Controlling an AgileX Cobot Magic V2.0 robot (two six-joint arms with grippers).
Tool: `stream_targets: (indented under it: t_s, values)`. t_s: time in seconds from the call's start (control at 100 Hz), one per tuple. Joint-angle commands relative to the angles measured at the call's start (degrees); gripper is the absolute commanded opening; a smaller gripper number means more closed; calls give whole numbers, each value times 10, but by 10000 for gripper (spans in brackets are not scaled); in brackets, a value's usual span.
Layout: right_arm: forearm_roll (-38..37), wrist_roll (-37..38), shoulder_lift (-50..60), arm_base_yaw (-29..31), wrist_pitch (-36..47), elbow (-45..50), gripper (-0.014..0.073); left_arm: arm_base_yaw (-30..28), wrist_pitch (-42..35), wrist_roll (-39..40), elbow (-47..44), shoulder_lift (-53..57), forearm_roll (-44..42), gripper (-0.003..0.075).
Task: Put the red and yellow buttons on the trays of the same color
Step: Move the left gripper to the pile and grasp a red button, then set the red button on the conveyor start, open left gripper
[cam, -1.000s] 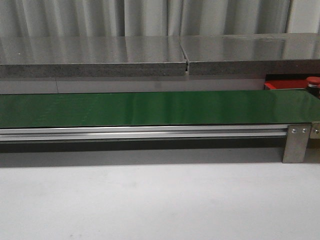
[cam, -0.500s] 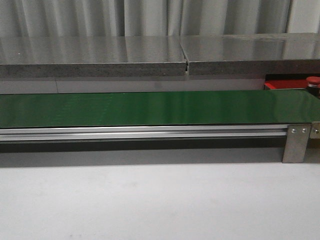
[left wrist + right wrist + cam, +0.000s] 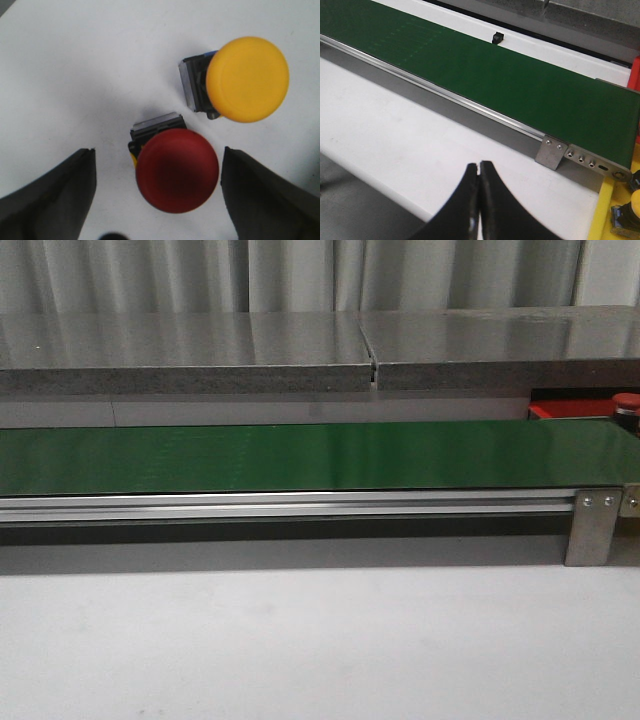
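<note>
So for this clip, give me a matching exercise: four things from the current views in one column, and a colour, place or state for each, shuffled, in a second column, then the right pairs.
Things:
1. round red-capped push button
2. round yellow-capped push button
3. left gripper
4. right gripper

States:
A. jaws closed together
B. lies between the open jaws
C. jaws spread wide
D. lies on the white surface beyond the jaws

Pairs: 1-B, 2-D, 3-C, 4-A
</note>
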State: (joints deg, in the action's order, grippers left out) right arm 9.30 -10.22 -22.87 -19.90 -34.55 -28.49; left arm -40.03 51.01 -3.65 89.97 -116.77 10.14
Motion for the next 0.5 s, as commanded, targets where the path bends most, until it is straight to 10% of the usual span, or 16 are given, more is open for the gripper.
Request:
stream_targets:
  t_s: [0.0,0.49]
  values:
    - [4,-5,-4,0,38,-15,-68,2,-21,4,20,30,7,435]
    - [4,-5,-4,0,38,-15,-68,6,-17,-13,20,34,16,225]
